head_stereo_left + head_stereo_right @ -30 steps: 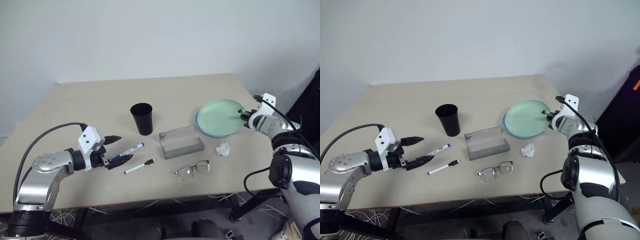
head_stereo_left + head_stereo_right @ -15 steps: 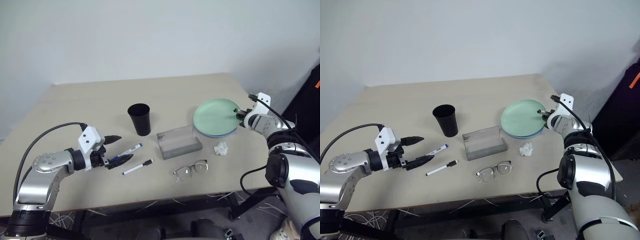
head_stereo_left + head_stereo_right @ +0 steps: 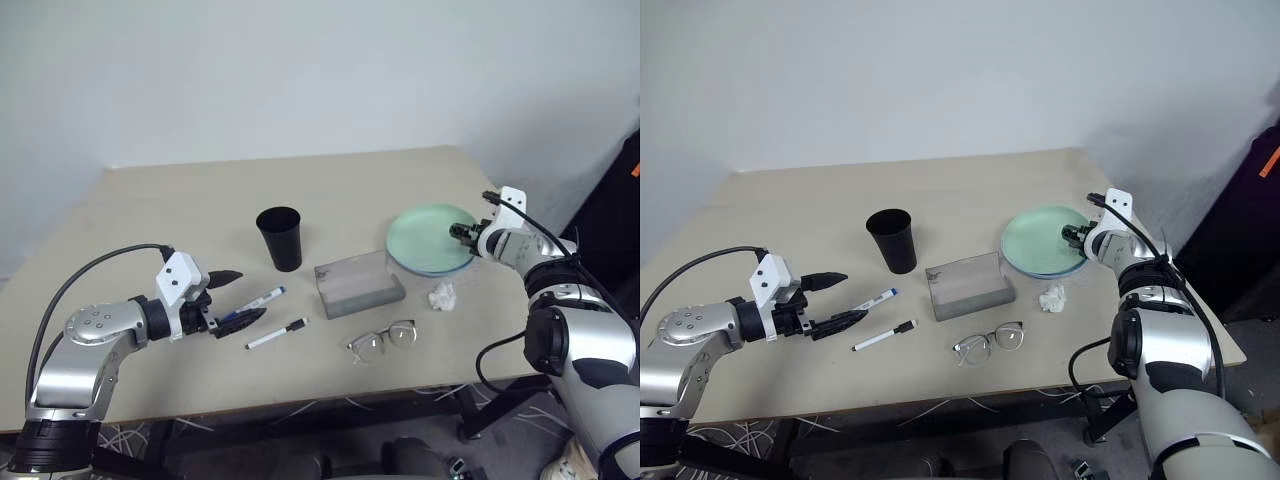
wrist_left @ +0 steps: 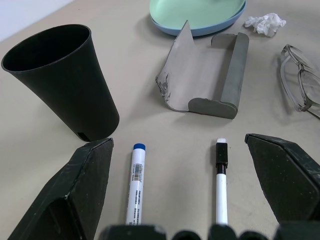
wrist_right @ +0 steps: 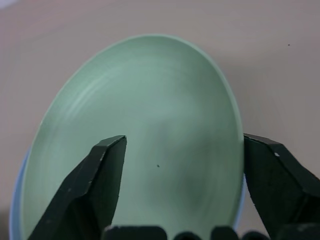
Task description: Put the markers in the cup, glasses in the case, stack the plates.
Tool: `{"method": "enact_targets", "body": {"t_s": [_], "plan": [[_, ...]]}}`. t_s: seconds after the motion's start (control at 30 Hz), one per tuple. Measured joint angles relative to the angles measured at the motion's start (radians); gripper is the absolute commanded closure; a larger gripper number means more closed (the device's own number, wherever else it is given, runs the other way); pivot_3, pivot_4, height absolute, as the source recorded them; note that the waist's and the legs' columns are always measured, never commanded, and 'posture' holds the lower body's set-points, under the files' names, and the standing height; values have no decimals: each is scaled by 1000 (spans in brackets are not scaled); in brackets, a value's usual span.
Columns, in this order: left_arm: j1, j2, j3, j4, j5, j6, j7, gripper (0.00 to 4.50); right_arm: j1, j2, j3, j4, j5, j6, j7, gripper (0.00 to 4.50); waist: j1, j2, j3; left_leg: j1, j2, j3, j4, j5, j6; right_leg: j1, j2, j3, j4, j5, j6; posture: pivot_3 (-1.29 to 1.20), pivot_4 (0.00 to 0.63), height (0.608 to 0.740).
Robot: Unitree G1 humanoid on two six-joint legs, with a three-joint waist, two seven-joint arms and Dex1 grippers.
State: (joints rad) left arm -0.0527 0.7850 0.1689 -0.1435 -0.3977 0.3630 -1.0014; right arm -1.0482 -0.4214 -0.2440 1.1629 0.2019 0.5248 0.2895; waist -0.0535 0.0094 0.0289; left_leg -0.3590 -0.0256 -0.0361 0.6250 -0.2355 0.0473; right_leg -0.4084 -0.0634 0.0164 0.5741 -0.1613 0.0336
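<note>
Right fingers (image 5: 107, 185) spread wide over the mint green plate (image 3: 432, 233), one to each side of its near rim, nothing gripped between them. Right gripper (image 3: 463, 233) poised at that plate's right edge. Mint green plate resting on the light blue plate (image 4: 200, 31) — stacked, the blue rim peeking out underneath.

Left fingers (image 4: 85, 190) also fully apart and empty, flanking the two markers without touching either. Left gripper (image 3: 228, 298) low over the surface (image 3: 180, 210), front-left of the cup (image 3: 282, 238).

Taking the cup as landmark: standing upright and empty near the surface's middle. Blue-capped marker (image 3: 262, 298) lying just in front of it, slightly left; black-capped marker (image 3: 279, 333) lying a little nearer the front edge, beside the first, the two apart. Case (image 3: 359, 283) to the cup's right and slightly forward, lid raised, nothing inside. Glasses (image 3: 385, 340) on the surface in front of the case, well apart from the cup. Crumpled white tissue (image 3: 443, 295) further right — in front of the plates, right of the case, touching neither.
</note>
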Motion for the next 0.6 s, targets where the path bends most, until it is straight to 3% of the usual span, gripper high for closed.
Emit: {"method": "enact_targets", "body": {"t_s": [0.37, 0.6], "plan": [[-2, 0, 0, 0, -1, 1, 5, 0, 8, -133, 165, -209, -65, 111, 322, 868, 1, 0, 0, 0, 0, 0, 0, 0, 0, 0, 0, 0, 0, 0, 0, 0, 0, 732], [-6, 1, -1, 0, -1, 1, 4, 0, 101, -242, 275, -409, -84, 183, 553, 868, 4, 0, 0, 0, 0, 0, 0, 0, 0, -1, -1, 0, 0, 0, 0, 0, 0, 732]]}}
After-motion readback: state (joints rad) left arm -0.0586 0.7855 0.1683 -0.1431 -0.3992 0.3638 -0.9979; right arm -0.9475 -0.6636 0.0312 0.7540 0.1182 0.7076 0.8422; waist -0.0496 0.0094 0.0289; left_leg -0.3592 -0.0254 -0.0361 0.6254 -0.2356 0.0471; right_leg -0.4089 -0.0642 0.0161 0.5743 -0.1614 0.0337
